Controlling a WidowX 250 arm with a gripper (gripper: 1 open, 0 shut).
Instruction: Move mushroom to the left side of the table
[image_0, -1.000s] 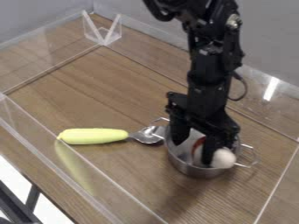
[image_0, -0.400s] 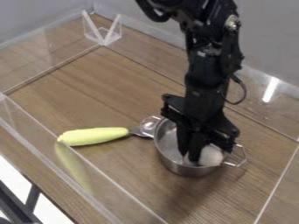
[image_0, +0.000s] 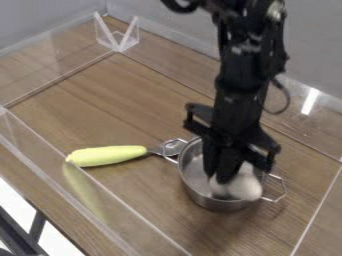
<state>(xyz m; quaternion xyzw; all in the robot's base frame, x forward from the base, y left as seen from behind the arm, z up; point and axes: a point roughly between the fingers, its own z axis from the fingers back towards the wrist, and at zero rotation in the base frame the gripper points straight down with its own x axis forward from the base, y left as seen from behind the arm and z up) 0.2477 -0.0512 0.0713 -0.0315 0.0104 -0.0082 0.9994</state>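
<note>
Gripper (image_0: 234, 178) is clamping tight on the mushroom (image_0: 241, 183) directly below it, inside the pot (image_0: 201, 192); table's (image_0: 94, 90) left side is sitting way across.

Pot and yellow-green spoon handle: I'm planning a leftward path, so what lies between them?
In the camera view, only the spoon's metal bowl lies between the pot and the yellow-green handle, resting against the pot's rim on the table.

Brown wood-grain table (image_0: 94, 100), yellow-green spoon (image_0: 107, 155), silver pot (image_0: 201, 188).
</note>
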